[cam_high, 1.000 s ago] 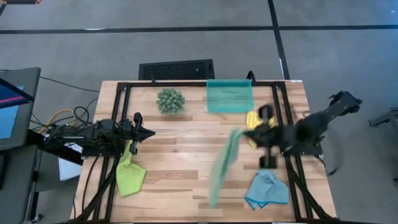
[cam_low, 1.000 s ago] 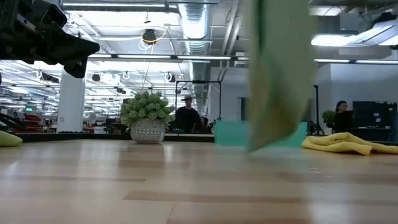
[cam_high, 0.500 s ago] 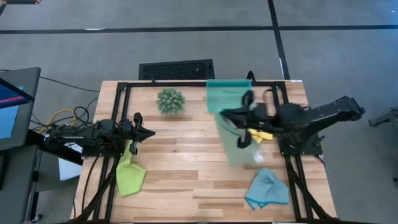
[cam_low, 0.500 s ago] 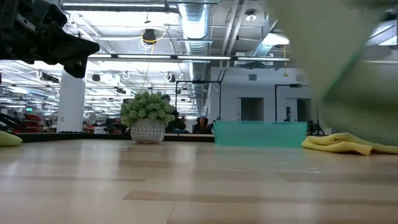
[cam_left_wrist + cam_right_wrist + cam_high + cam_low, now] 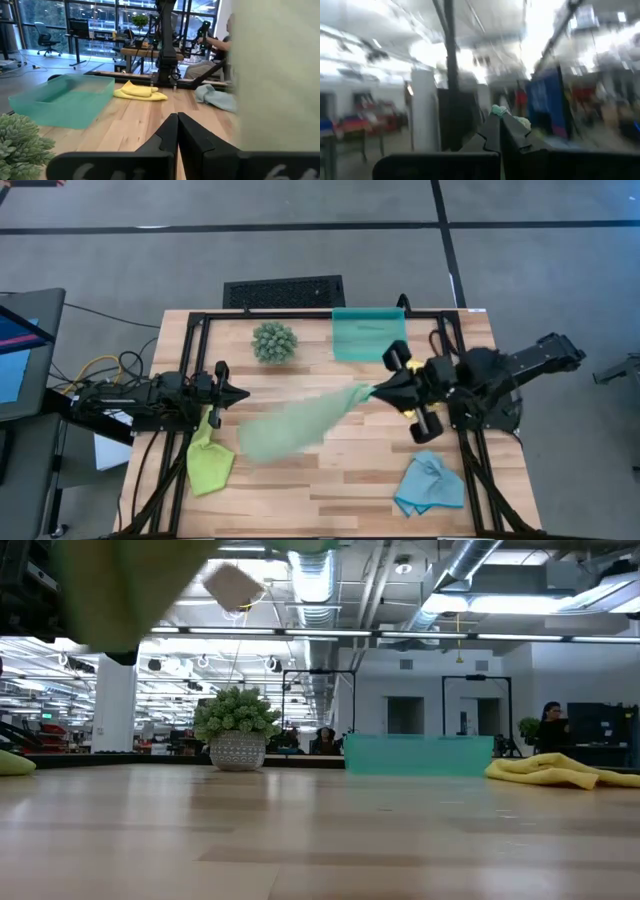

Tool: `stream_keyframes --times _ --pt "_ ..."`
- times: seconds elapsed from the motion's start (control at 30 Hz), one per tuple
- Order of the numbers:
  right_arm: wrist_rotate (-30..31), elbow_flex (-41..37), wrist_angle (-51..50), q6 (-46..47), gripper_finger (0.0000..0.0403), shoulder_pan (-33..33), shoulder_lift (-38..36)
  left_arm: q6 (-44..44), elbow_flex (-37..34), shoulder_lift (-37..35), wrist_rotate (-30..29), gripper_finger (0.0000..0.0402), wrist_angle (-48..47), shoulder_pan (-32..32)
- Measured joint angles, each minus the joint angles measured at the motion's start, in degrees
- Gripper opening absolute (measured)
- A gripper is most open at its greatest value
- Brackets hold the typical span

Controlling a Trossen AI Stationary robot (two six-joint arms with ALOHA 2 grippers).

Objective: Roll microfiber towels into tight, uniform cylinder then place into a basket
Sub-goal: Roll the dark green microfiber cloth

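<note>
My right gripper [image 5: 376, 390] is raised over the table's right half, shut on the sage green towel [image 5: 298, 426]. That towel streams through the air toward the table's left and shows blurred in the low view [image 5: 130, 590]. Flat on the wood lie the lime green towel [image 5: 208, 462], the light blue towel [image 5: 430, 484] and the yellow towel [image 5: 558, 771], which my right arm mostly hides from above. The teal basket [image 5: 368, 334] stands at the far edge. My left gripper [image 5: 240, 393] waits shut at the left. My right gripper pinches an edge of the sage green towel [image 5: 501, 111] between its two fingertips, where a small tuft of cloth shows. The fingers point toward the table's left. The towel is lifted clear of the table and trails out from the fingers toward the left.
A spiky green plant ball [image 5: 274, 341] stands left of the basket, and a black slotted grille [image 5: 284, 290] lies beyond the far edge. Black frame rails [image 5: 300, 315] run around the tabletop. Bare wood [image 5: 300, 490] shows in the near middle.
My right gripper has swung toward the far edge and back over the middle while its wrist rolled, staying shut on the sage towel. The towel, which hung down toward the near edge, has been flung out toward the table's left, clear of the wood.
</note>
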Motion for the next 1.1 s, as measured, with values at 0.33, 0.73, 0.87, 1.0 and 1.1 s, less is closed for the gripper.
stream_keyframes --times 0.33,0.73,0.87,1.0,1.1 --pt "-3.69 -5.11 -15.58 22.86 0.0030 2.47 9.55 0.02 0.00 0.00 0.00 0.0000 0.02 -0.02" --pt "9.93 -5.07 -62.00 22.52 0.0080 -7.51 12.63 0.02 0.00 0.00 0.00 0.0000 0.02 0.00" --pt "10.98 -5.09 -75.72 24.32 0.0120 -13.29 13.95 0.02 0.00 0.00 0.00 0.0000 0.02 -0.02" --pt "10.36 -5.05 -79.03 21.12 0.0167 -15.34 13.37 0.02 0.00 0.00 0.00 0.0000 0.02 0.00" --pt "9.61 -4.97 -78.54 18.40 0.0197 -11.71 11.05 0.02 0.01 0.00 0.00 0.0000 0.01 -0.01"
